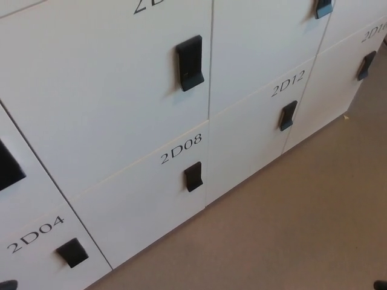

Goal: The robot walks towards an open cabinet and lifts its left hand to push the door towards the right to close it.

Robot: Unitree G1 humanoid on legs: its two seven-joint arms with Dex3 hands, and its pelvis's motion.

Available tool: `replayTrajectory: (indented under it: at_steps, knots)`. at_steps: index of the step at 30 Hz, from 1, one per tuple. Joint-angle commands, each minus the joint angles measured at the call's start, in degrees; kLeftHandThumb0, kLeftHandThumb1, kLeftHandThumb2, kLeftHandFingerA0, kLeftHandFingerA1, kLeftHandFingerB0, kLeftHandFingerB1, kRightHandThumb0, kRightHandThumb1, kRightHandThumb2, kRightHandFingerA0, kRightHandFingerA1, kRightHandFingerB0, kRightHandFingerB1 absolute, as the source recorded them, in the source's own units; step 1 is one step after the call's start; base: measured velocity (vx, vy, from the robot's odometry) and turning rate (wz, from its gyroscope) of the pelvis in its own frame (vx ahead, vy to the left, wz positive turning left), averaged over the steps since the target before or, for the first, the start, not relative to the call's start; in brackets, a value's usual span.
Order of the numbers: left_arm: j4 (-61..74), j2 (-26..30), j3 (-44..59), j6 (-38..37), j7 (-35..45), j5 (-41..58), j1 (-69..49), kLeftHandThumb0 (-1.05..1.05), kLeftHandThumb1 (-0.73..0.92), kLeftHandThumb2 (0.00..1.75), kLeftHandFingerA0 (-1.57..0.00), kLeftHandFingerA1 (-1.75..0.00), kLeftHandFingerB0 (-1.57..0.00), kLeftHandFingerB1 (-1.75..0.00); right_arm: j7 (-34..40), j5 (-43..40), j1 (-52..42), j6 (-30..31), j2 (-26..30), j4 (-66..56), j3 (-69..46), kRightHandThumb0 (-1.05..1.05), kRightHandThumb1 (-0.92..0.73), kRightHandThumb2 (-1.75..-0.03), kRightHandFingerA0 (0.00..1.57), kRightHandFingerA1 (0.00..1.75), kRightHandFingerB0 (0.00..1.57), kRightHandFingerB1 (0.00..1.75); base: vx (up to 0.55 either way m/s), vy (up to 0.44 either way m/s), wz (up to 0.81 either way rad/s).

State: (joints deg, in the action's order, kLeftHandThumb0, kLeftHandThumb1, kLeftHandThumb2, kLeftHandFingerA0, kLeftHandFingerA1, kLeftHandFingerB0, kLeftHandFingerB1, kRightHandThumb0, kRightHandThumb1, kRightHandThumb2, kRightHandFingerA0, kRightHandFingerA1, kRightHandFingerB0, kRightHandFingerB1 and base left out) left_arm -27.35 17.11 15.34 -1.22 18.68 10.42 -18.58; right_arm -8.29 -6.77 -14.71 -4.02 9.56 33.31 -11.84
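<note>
Head view: cabinet doors [121,103] shut, floor [290,223] beside.

Seven black handles [189,62] show on the white cabinet doors [109,103], some cut by the frame's edge. Three door labels read whole: 2D04 [35,233], 2D08 [181,148] and 2D12 [288,82]. Two more labels are cut off at the edges.

White doors [115,103] — black handles [189,63]
</note>
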Motion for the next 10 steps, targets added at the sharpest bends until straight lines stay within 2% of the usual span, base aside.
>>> replayTrajectory:
  at_steps: [1,3,4,6,7,10]
  knots:
    - [-24.0,-0.3,0.1,-2.6,-15.0,-5.4,14.1,-0.25,0.68,0.60,-0.62,-0.82,-0.46,-0.38,1.3,0.9,2.1,-2.6,2.8,5.7,-1.6,-0.12,-0.67,-0.59,0.57,0.50,0.48,0.47,0.00,0.000,0.00]
    - [-25.8,0.1,-1.3,-4.6,-15.5,-7.2,15.2,-0.25,0.68,0.60,-0.62,-0.82,-0.46,-0.38,1.3,0.7,3.3,-2.6,3.3,5.9,-1.9,-0.12,-0.67,-0.59,0.57,0.50,0.48,0.47,0.00,0.000,0.00]
    - [-26.4,0.5,-1.9,-5.8,-15.4,-7.8,15.4,-0.24,0.68,0.60,-0.67,-0.61,-0.49,-0.38,1.3,0.7,3.9,-2.5,3.5,6.0,-1.9,-0.13,-0.67,-0.59,0.56,0.49,0.47,0.47,0.00,0.000,0.00]
    - [-27.3,0.8,-2.4,-7.1,-15.2,-8.1,15.8,-0.24,0.68,0.60,-0.67,-0.61,-0.49,-0.38,1.2,0.6,4.5,-2.5,3.6,6.3,-2.0,-0.13,-0.67,-0.59,0.56,0.49,0.47,0.47,0.00,0.000,0.00]
    - [-28.3,1.9,-3.9,-8.9,-14.3,-9.4,15.9,-0.27,0.67,0.60,-0.63,-0.46,-0.47,-0.38,1.4,0.7,5.2,-2.7,3.5,7.0,-1.9,-0.12,-0.66,-0.58,0.57,0.50,0.48,0.47,0.00,0.000,0.00]
    - [-29.3,2.9,-5.8,-11.4,-14.3,-11.2,15.7,-0.29,0.65,0.60,-0.55,-0.39,-0.47,-0.37,1.6,1.3,5.3,-3.1,3.8,7.5,-1.6,-0.13,-0.65,-0.58,0.58,0.49,0.48,0.46,0.00,0.000,0.00]
